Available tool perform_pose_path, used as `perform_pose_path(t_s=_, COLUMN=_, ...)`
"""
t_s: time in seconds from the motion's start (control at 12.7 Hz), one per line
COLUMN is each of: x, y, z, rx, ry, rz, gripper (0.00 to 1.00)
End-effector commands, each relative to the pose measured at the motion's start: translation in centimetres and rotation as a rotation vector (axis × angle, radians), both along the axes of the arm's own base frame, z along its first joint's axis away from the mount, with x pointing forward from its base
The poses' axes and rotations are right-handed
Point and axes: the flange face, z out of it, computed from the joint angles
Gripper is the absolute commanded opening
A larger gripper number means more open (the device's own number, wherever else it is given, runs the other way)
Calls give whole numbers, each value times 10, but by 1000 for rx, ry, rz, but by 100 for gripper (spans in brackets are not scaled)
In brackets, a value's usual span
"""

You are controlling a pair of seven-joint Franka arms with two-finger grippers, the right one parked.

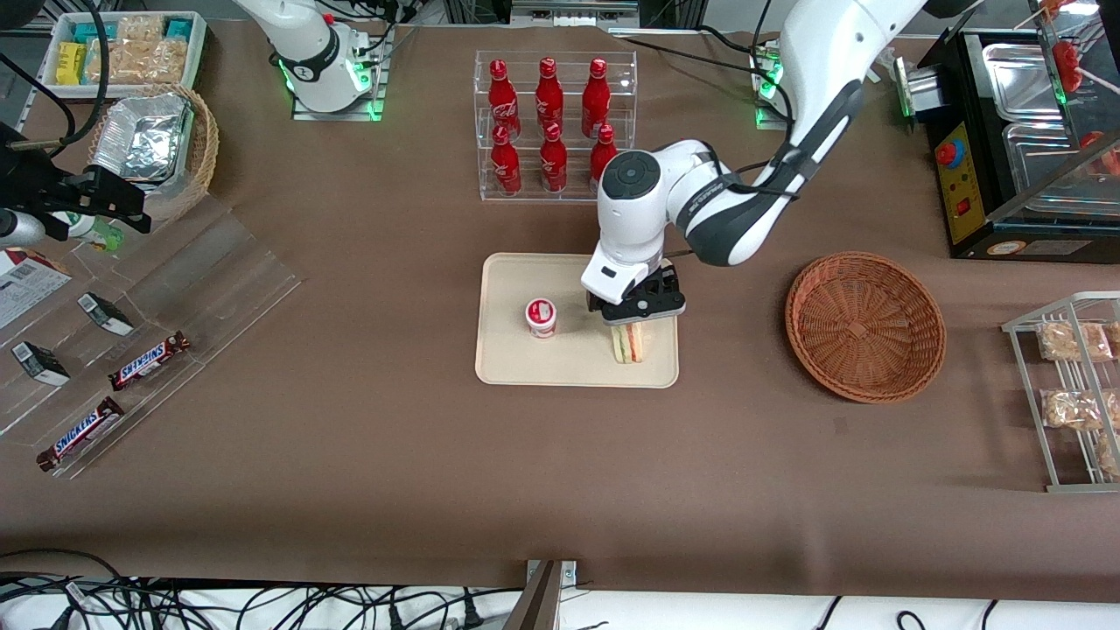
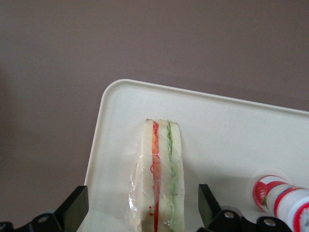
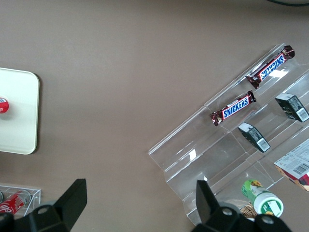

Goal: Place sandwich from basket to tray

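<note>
The sandwich [image 1: 627, 343], a clear-wrapped wedge with red and green filling, stands on edge on the cream tray [image 1: 507, 354], near the tray's end toward the working arm. My left gripper [image 1: 633, 320] is directly above it and open. In the left wrist view its black fingers [image 2: 76, 203] stand apart on both sides of the sandwich [image 2: 161, 179], with a gap at each side, over the tray [image 2: 227, 135]. The reddish-brown wicker basket [image 1: 864, 325] is empty and lies beside the tray, toward the working arm's end.
A small white cup with a red lid [image 1: 542, 317] stands on the tray beside the sandwich. A clear rack of red bottles [image 1: 551, 122] stands farther from the camera than the tray. A wire rack of snacks [image 1: 1072, 394] and a black appliance [image 1: 1024, 140] sit toward the working arm's end.
</note>
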Motion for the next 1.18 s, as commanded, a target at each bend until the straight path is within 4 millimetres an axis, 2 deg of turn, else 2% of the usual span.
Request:
perform_pose_path(t_s=0.0, x=15, y=6, z=53, rx=11, ry=6, rz=67, gripper=100)
perform_pose_path(t_s=0.24, x=46, y=38, z=98, rx=-5, ry=62, rz=79, gripper=100)
perform_pose_path(t_s=0.63, x=91, y=132, z=188, rx=-39, ry=214, rz=-39, gripper=100)
perform_pose_path(t_s=0.87, x=111, y=206, z=211, rx=-59, ry=268, rz=-112, gripper=100)
perform_pose_path(t_s=1.11, x=123, y=280, z=218, rx=-88, ry=298, rz=-206, gripper=100)
